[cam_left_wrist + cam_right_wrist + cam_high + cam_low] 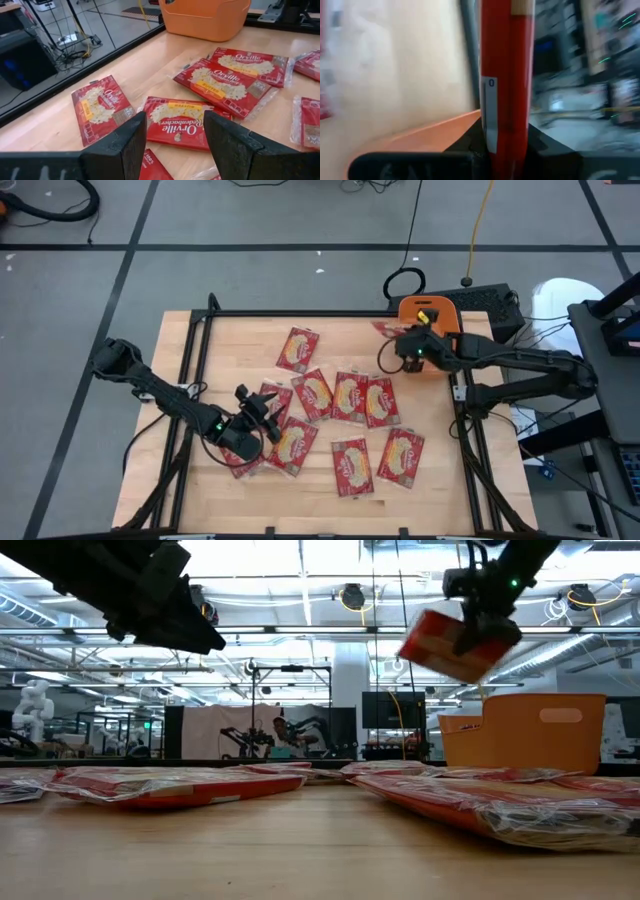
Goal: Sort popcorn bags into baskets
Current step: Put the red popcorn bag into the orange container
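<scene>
Showing a sorting task in its early part: one flat red popcorn packet with a pale oval picture (458,643) is hanging edge-on in the right gripper (408,343), whose two fingers are pressing together on the packet, as the right wrist view makes plain. The held packet is riding above the table at the left rim of the orange plastic rectangular bin with rounded corners (428,313), which is standing at the far right corner of the light wooden table (230,340). Whether the packet is already over the bin's opening or just beside it cannot be told. What the bin is holding inside is hidden from every view, so the count of packets already sorted is unknown.

Lying flat on the wood are roughly ten more red packets (349,396), most of them clustering and overlapping near the middle, with two nearer the front edge and one lying alone toward the far side. These are making up the bulk of the work left, by this judgement.

The left gripper (252,412) is hovering well above the near-left part of the cluster with its fingers (120,145) standing apart and empty. Between them, in the left wrist view, a single packet (176,123) is lying on the table, a likely candidate for the next pick. Both dark arms are reaching in from opposite sides of the table.
</scene>
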Robot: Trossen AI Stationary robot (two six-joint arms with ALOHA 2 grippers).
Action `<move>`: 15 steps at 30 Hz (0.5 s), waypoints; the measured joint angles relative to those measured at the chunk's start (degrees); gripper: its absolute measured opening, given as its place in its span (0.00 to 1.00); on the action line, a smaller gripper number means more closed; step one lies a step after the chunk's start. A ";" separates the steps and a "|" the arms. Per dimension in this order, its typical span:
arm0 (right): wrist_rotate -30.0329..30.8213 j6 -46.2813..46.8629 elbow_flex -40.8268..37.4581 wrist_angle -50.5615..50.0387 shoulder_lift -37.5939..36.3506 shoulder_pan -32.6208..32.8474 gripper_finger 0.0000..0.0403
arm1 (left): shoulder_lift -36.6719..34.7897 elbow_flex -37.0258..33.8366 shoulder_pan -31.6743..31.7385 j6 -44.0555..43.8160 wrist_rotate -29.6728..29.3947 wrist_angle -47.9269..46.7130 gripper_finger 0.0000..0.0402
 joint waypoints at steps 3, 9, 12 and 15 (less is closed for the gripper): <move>-5.50 4.24 0.00 -6.14 0.04 -2.70 0.11 | 0.00 0.00 0.33 1.14 0.40 0.98 0.50; -8.47 7.65 0.00 -14.37 0.09 -5.38 0.11 | 0.00 0.00 1.70 3.58 0.87 2.26 0.50; -8.50 9.34 0.02 -18.32 0.32 -6.65 0.11 | 0.00 0.00 2.79 4.02 1.71 2.34 0.50; -8.48 10.08 0.01 -21.68 0.41 -7.92 0.11 | 0.00 0.00 3.65 4.08 2.34 2.36 0.50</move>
